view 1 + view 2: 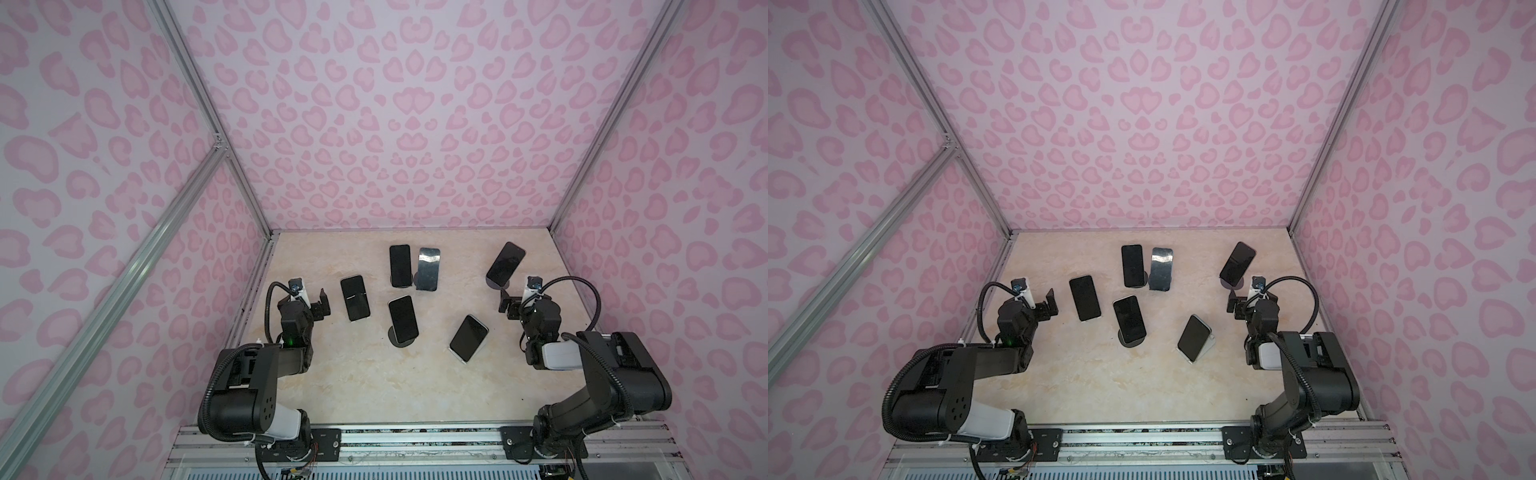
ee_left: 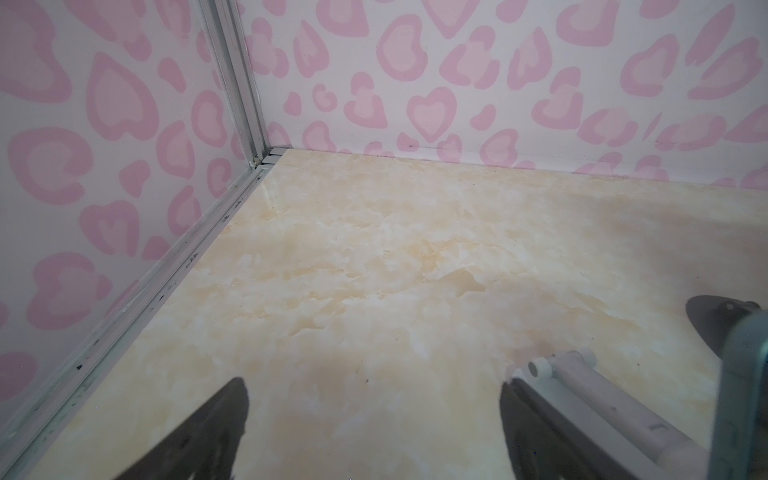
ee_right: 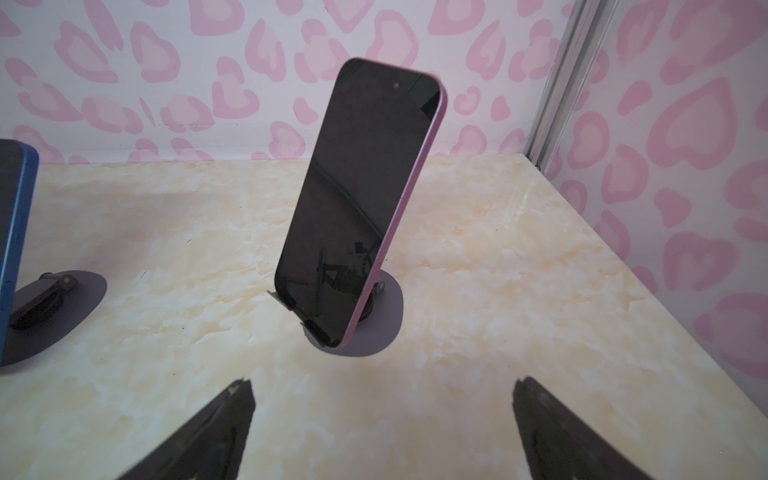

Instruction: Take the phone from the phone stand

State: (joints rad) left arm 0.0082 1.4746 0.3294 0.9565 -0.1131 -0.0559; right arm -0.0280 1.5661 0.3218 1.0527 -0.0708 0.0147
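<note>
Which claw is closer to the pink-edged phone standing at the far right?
Right. The right gripper sits open just in front of the pink-edged phone; the left gripper is across the table, near the left wall.

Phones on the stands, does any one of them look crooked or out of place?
Yes. The pink phone in front of the right end effector sits askew on its stand. It leans sideways, with one bottom corner lower than the other.
</note>
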